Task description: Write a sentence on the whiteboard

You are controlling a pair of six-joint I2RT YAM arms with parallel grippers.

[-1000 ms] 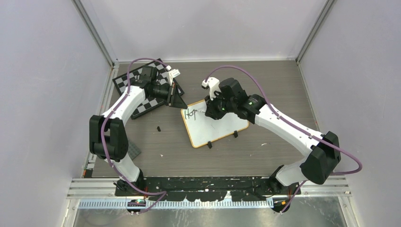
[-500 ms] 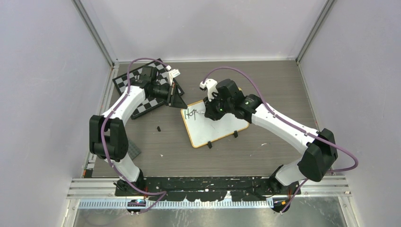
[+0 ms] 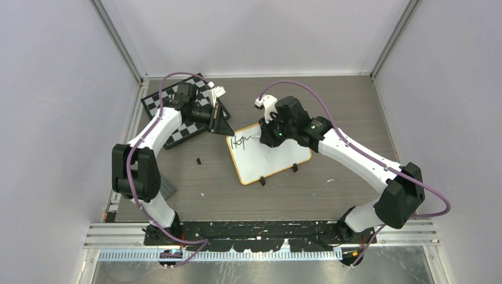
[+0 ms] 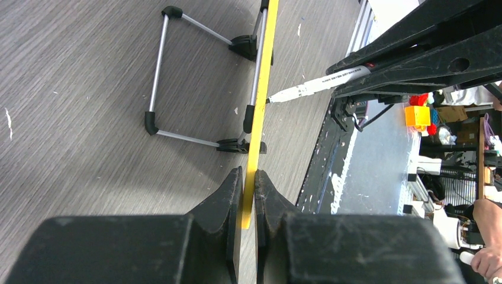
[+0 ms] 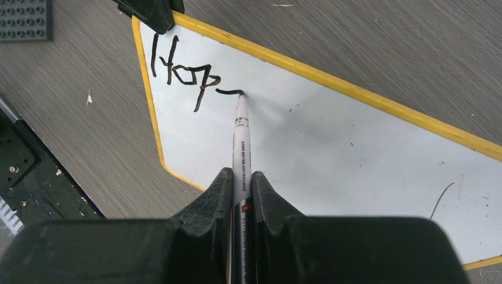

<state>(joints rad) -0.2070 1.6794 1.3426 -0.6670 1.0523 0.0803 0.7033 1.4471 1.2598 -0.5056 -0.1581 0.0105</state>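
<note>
The whiteboard [image 3: 269,157] lies at the table's middle, white with a yellow-orange rim, tilted on two black clip feet. "Hop" and a short stroke are written at its far left corner [image 5: 183,71]. My left gripper [image 3: 224,126] is shut on the board's far left rim, seen edge-on in the left wrist view [image 4: 258,106]. My right gripper [image 3: 264,137] is shut on a white marker [image 5: 241,148], whose tip touches the board at the end of the short stroke. The marker also shows in the left wrist view [image 4: 317,86].
A black-and-white chessboard [image 3: 180,112] lies under the left arm at the far left. A small black piece [image 3: 198,160] lies on the table left of the whiteboard. A dark grey studded plate [image 3: 169,188] sits by the left arm's base.
My right gripper has shifted slightly right along the board, drawing a short stroke after "Hop". The left arm has not moved.
</note>
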